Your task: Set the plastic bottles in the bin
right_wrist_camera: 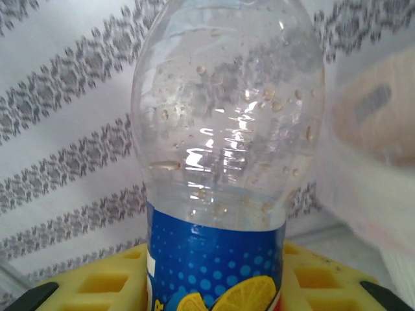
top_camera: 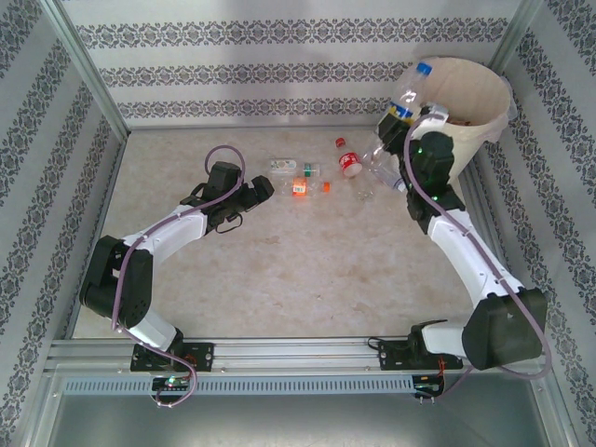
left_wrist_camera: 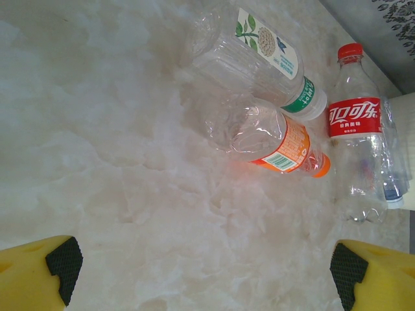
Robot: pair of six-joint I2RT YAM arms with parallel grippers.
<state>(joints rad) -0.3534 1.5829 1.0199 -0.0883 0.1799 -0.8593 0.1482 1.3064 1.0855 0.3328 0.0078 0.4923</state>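
My right gripper (top_camera: 402, 116) is shut on a clear bottle (top_camera: 411, 90) with a blue cap, held up beside the left rim of the cream bin (top_camera: 472, 140). In the right wrist view its blue, lemon-printed label (right_wrist_camera: 217, 259) sits between the yellow fingers (right_wrist_camera: 97, 285), with the bin (right_wrist_camera: 379, 129) blurred at right. My left gripper (top_camera: 257, 191) stands open low over the table, its pads (left_wrist_camera: 65, 259) wide apart. Ahead of it lie a green-labelled bottle (left_wrist_camera: 259, 55), an orange-labelled bottle (left_wrist_camera: 269, 136) and a red-labelled bottle (left_wrist_camera: 353, 129).
More clear bottles (top_camera: 382, 168) lie near the bin's foot. Patterned walls close in the table at the back and both sides. Metal rails (top_camera: 298, 358) run along the near edge.
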